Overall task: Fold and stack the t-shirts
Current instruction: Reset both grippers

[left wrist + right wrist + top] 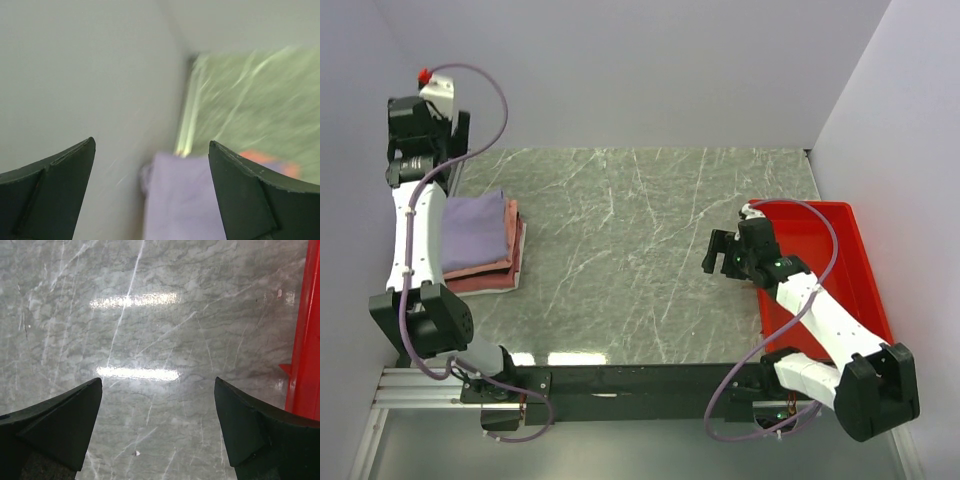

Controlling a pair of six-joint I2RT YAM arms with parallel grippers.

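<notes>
Two pincers gape wide and empty: left pincer point(151, 142) over the lavender t-shirt point(475, 230), right pincer point(158, 380) above the counter point(640, 260) near the red tray point(845, 260); risk, a low left finger could snag that top fold and skew the stack point(488, 269), lavender over salmon over dark red, tidy at counter's left edge.

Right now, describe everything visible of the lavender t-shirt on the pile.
The lavender t-shirt is a plain, soft-looking cloth tee folded into a rough rectangle. It lies flat on top of the pile at the left side of the table. It rests on a folded salmon-pink shirt, with a darker red shirt beneath. Its surface is fairly smooth, and layered folded edges show along its right side. The left arm passes above it and hides its left edge. Nothing grips it.
</notes>
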